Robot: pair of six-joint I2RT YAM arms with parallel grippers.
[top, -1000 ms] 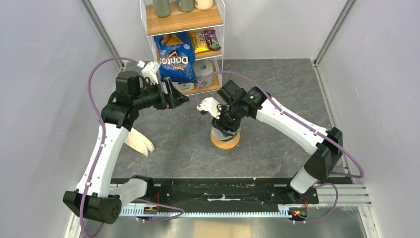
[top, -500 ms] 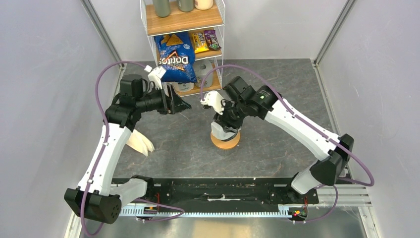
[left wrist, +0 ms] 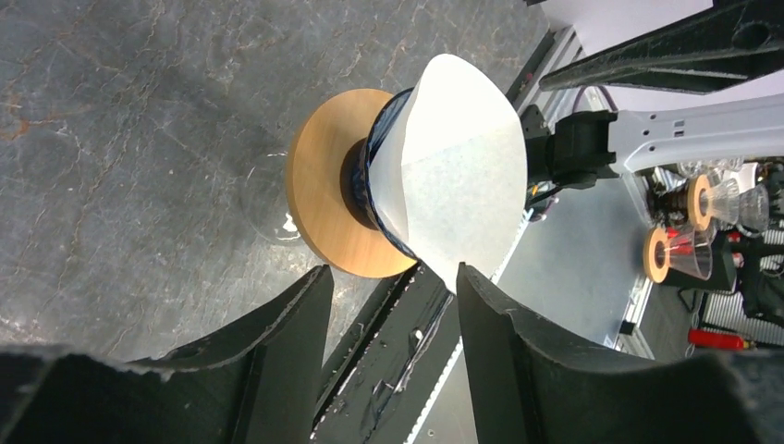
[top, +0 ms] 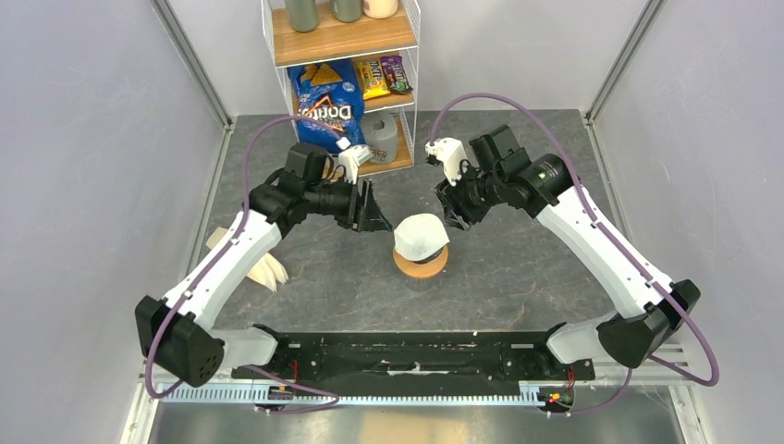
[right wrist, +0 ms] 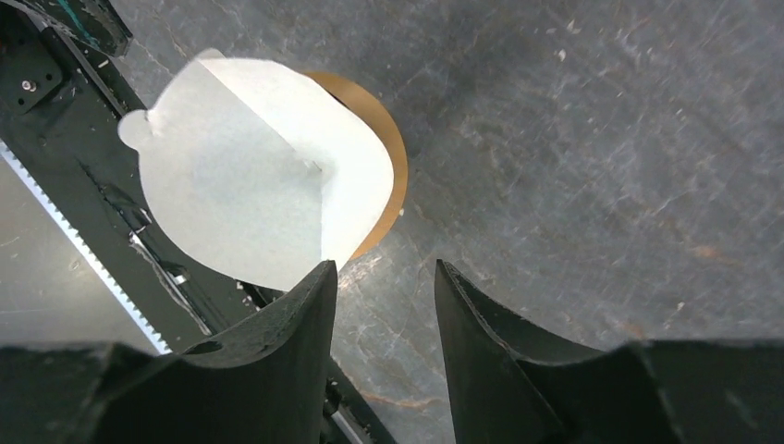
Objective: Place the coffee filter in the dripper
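Observation:
The white coffee filter sits as an open cone in the dark blue dripper, whose rim shows in the left wrist view. The dripper rests on a round wooden ring. The filter also shows in the left wrist view and in the right wrist view. My left gripper is open and empty just left of the filter. My right gripper is open and empty just right of it. Neither touches it.
A bundle of cream paper filters lies at the left under the left arm. A wire shelf with a Doritos bag stands at the back. A black rail runs along the near edge.
My right gripper has let go of the filter and drawn back up and to the right. My left arm has swung right, close to the dripper. The filter now stands uncovered in the dripper.

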